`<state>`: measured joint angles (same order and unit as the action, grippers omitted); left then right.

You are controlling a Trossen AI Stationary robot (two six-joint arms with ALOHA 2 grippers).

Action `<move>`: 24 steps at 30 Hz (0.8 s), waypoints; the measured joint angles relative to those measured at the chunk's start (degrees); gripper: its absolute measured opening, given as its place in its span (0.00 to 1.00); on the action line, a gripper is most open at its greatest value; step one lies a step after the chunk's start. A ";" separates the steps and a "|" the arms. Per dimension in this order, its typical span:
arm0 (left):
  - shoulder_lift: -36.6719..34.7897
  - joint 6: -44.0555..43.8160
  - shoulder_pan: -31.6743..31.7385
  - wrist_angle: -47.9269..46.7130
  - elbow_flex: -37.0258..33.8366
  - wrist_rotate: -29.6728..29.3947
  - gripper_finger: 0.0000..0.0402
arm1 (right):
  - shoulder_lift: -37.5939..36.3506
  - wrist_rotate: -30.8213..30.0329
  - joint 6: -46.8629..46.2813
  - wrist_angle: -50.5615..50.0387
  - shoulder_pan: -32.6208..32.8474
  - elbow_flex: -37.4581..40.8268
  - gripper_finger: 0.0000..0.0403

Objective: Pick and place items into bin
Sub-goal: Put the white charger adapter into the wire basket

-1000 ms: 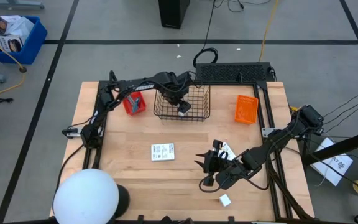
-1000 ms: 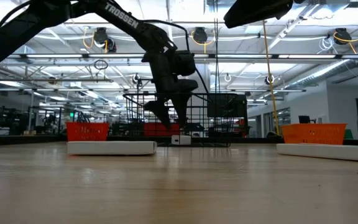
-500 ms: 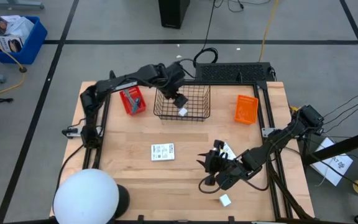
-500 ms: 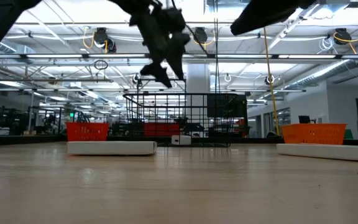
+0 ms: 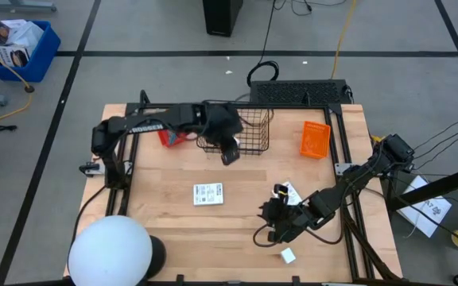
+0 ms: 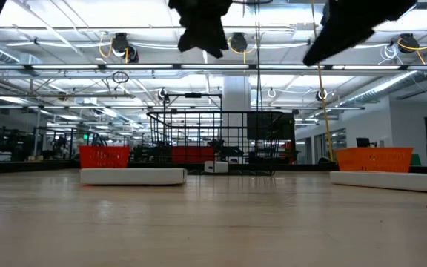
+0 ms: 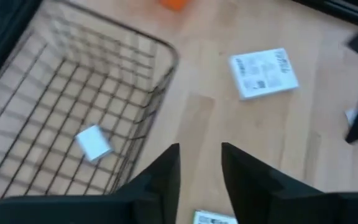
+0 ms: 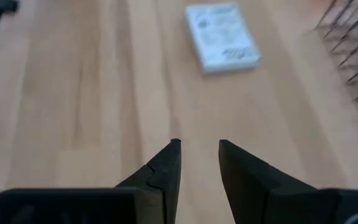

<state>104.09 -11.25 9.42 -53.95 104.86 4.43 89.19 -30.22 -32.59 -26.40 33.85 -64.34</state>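
Observation:
A black wire basket (image 5: 249, 131) stands at the table's far middle, and a small white cube (image 7: 94, 142) lies on its floor. My left gripper (image 5: 229, 154) hangs high over the basket's near rim, its fingers (image 7: 166, 171) open with nothing between them. One flat white packet (image 5: 208, 193) lies at mid-table. A second packet (image 5: 289, 191) lies beside my right gripper (image 5: 270, 211), which hovers open and empty (image 8: 199, 144) over bare wood. Another white cube (image 5: 288, 255) rests near the table's front right.
A red bin (image 5: 170, 137) sits left of the basket and an orange bin (image 5: 316, 138) to its right. A white globe (image 5: 110, 253) stands at the near left corner. Black frame rails (image 5: 344, 151) run along both sides of the table.
My left gripper has risen up out of the wire basket and moved toward the table's near edge, past the basket's near rim. The white cube stays on the basket floor. My right gripper has shifted slightly.

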 joint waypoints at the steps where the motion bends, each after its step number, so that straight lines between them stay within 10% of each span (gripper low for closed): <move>1: 0.00 0.31 -0.89 0.40 0.00 0.00 0.27 | 0.00 1.54 -0.82 -0.38 0.00 0.00 0.25; 15: -0.11 6.10 -13.14 17.75 -5.37 0.01 0.04 | 0.00 7.95 -25.33 -13.01 2.58 0.00 0.17; 24: -6.54 6.67 -15.21 41.13 -25.01 3.78 0.05 | 0.01 8.14 -34.62 -14.61 8.13 0.00 0.10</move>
<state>97.56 -4.59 -5.79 -12.82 79.85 8.21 89.20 -22.08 -67.21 -41.01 41.98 -64.34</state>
